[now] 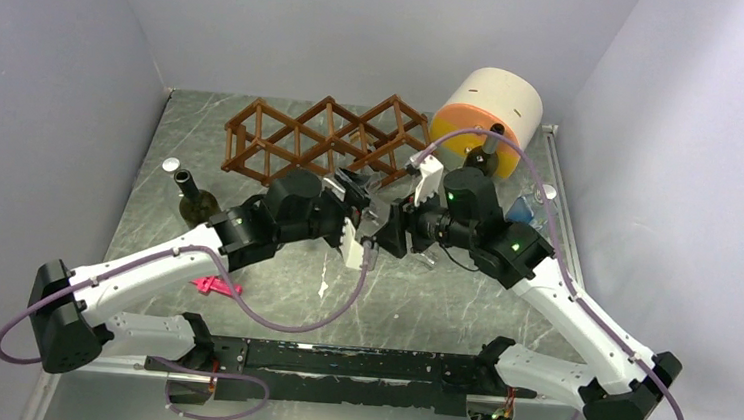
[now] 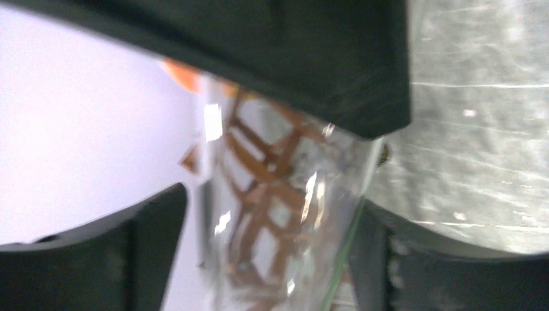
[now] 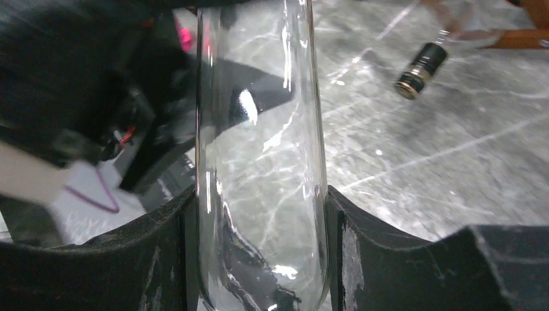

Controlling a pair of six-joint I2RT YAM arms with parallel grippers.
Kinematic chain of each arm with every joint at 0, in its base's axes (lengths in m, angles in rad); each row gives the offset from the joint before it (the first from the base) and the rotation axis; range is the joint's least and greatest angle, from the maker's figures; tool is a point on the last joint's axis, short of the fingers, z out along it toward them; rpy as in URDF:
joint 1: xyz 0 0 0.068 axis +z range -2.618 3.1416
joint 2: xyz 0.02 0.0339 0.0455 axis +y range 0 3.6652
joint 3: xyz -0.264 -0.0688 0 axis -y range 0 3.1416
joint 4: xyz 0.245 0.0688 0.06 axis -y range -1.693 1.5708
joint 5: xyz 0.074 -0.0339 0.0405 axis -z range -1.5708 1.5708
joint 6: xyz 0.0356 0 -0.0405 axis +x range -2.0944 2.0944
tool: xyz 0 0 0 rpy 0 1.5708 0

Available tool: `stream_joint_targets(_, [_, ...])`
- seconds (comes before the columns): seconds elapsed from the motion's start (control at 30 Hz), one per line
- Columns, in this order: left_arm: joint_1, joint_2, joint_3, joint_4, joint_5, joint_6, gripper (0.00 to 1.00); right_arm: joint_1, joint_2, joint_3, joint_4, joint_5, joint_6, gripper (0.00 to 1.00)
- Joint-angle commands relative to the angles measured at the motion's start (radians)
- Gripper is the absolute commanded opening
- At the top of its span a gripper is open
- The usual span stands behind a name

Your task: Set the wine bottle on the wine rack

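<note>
A clear glass wine bottle [image 3: 262,162] hangs above the table's middle, between both grippers. My right gripper [image 3: 262,214] is shut on it, a black finger pressed against each side of the glass. In the left wrist view the bottle [image 2: 278,214] also stands between the jaws of my left gripper [image 2: 265,246], which is open: its left finger [image 2: 155,246] is apart from the glass. From above, the left gripper [image 1: 358,207] and right gripper [image 1: 393,234] meet just in front of the reddish-brown lattice wine rack [image 1: 298,144], which holds another clear bottle.
A cream, orange and yellow cylinder [image 1: 486,107] lies at the back right with a dark bottle [image 1: 486,151] in front of it. A dark green bottle [image 1: 193,199] and a white cap [image 1: 170,165] are at the left. A pink scrap [image 1: 214,285] lies near the left arm.
</note>
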Motion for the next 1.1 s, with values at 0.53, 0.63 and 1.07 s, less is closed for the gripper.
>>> stream_joint_targets(0.53, [0.009,-0.206,-0.007,0.279,-0.129,-0.776,0.98,-0.004,-0.086,-0.045,0.085,0.557,0.124,0.0])
stream_joint_targets(0.63, [0.01,-0.231,0.012,0.301,-0.31,-1.0,0.98,-0.003,-0.072,-0.077,0.102,0.525,0.121,0.0])
stream_joint_targets(1.07, [0.081,-0.099,0.174,0.044,-0.503,-1.264,0.98,0.009,0.133,-0.126,0.29,0.293,0.141,0.0])
